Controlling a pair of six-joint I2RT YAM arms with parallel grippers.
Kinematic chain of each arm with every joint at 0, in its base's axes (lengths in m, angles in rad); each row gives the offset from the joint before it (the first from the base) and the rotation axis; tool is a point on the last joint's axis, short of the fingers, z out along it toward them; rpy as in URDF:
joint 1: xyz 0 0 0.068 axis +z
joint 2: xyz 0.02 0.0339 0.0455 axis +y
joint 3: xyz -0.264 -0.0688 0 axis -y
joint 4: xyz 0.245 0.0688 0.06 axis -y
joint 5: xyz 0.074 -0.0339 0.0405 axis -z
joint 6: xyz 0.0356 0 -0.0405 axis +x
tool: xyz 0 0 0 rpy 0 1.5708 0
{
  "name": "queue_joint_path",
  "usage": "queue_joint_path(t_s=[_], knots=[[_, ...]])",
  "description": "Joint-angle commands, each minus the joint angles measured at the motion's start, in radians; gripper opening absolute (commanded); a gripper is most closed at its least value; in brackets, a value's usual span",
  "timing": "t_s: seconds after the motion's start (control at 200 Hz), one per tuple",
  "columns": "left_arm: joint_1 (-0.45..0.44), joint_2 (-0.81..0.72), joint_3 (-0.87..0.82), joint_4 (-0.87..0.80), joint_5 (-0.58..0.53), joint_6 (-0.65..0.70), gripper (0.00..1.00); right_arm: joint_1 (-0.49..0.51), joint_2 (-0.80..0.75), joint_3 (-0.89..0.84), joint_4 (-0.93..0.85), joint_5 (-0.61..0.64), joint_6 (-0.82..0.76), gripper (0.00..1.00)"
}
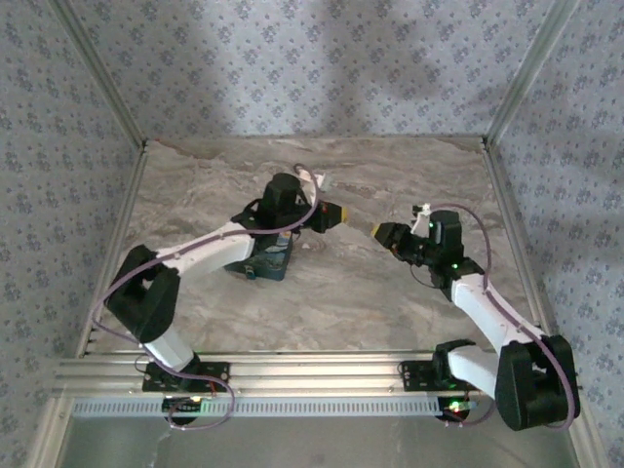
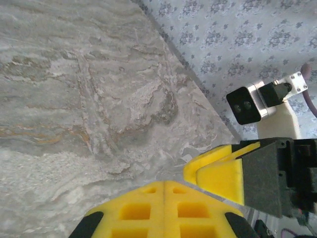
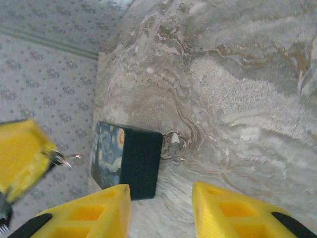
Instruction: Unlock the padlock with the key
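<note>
A box [image 1: 272, 260], dark blue with yellow swirls, rests on the marble table beside and partly under my left forearm. In the right wrist view the box [image 3: 128, 161] shows its printed face and a dark side. My left gripper [image 1: 338, 212] hovers right of it, and its yellow fingers [image 2: 148, 208] are pressed together. From the left gripper's finger [image 3: 20, 156] a tiny metal key [image 3: 62, 158] with a thin ring sticks out. My right gripper [image 1: 376, 230] faces it a short way off, open [image 3: 161, 210], with nothing between its fingers.
The marble table [image 1: 351, 283] is walled by patterned panels with metal corner posts [image 1: 517, 83]. In the left wrist view the right gripper's yellow fingers [image 2: 220, 171] and its wrist camera [image 2: 246, 104] sit close by. A metal rail [image 1: 312, 375] runs along the near edge.
</note>
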Motion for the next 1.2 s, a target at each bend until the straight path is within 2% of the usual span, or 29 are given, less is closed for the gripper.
queue_joint_path(t_s=[0.0, 0.14, 0.35, 0.665, 0.979, 1.194], knots=[[0.019, -0.065, 0.045, -0.175, 0.117, 0.143, 0.00, -0.036, -0.032, -0.021, 0.054, -0.199, -0.255, 0.41], [0.045, -0.090, 0.092, -0.325, 0.246, 0.240, 0.00, -0.031, -0.048, -0.017, 0.193, -0.366, -0.284, 0.49], [0.049, -0.102, 0.127, -0.380, 0.367, 0.274, 0.00, 0.073, -0.018, 0.046, 0.230, -0.414, -0.326, 0.51], [0.049, -0.094, 0.127, -0.357, 0.390, 0.262, 0.00, 0.170, 0.061, 0.098, 0.261, -0.401, -0.333, 0.48], [0.049, -0.084, 0.126, -0.343, 0.401, 0.253, 0.00, 0.198, 0.094, 0.105, 0.273, -0.380, -0.333, 0.44], [0.049, -0.078, 0.126, -0.340, 0.404, 0.251, 0.00, 0.209, 0.126, 0.128, 0.275, -0.383, -0.330, 0.36]])
